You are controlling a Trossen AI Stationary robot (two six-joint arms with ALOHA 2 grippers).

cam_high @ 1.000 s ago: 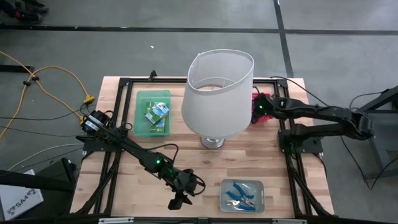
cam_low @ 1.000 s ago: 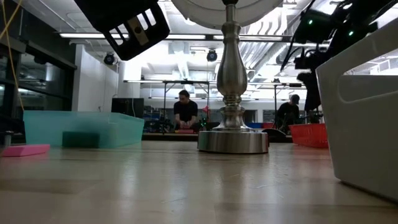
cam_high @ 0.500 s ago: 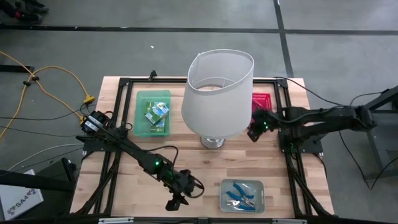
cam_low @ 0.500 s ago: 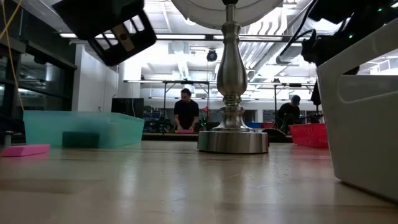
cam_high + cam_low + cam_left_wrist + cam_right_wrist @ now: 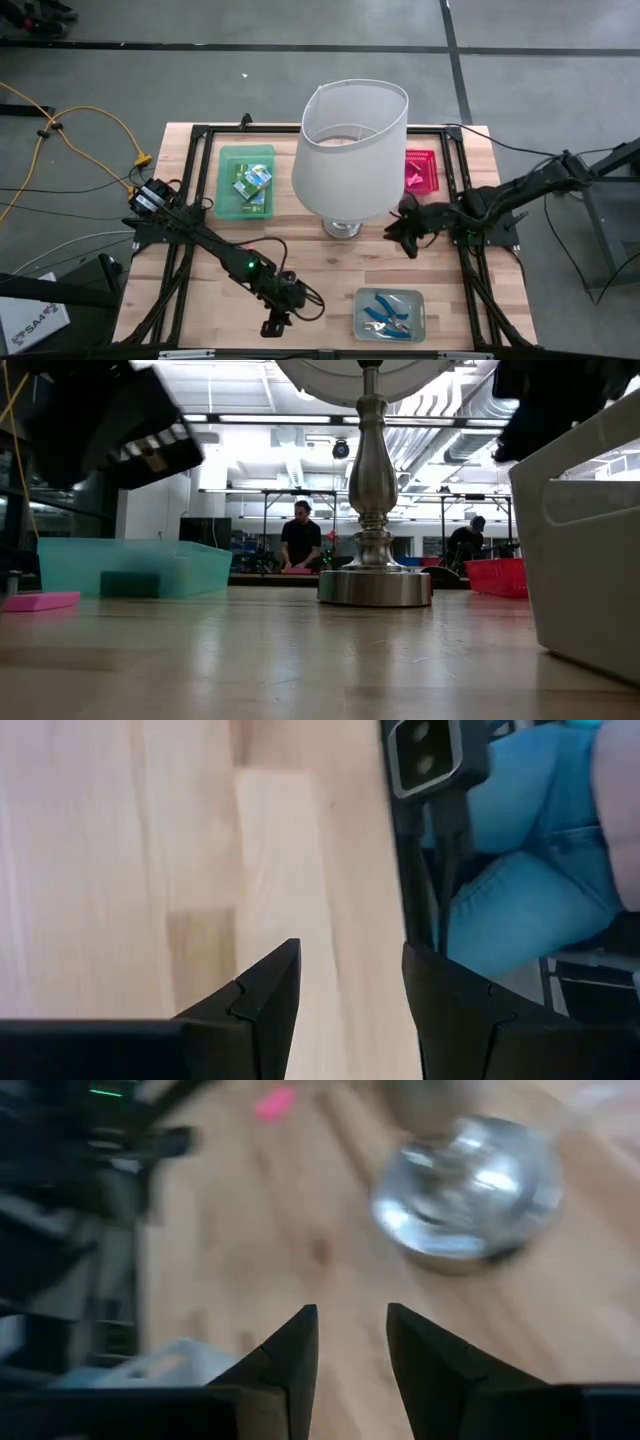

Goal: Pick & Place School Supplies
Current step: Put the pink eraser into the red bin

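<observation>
Scene: a wooden table seen from above, with a big white lampshade on a metal lamp base at its middle.
Left gripper: low at the table's near edge, fingers parted, nothing between them.
Right gripper: just beside the lamp base, fingers parted and empty.
Supplies: green-yellow boxes lie in the green tray; blue-handled pliers lie in the clear grey tray; a pink eraser lies loose on the wood.
Red tray: right of the lampshade, pink contents inside.
Step in hand: probably the left arm reaching for the loose eraser.
Doing it well: lower with the jaws astride the block, centre it, then close; keep the right arm clear of the lamp.
</observation>
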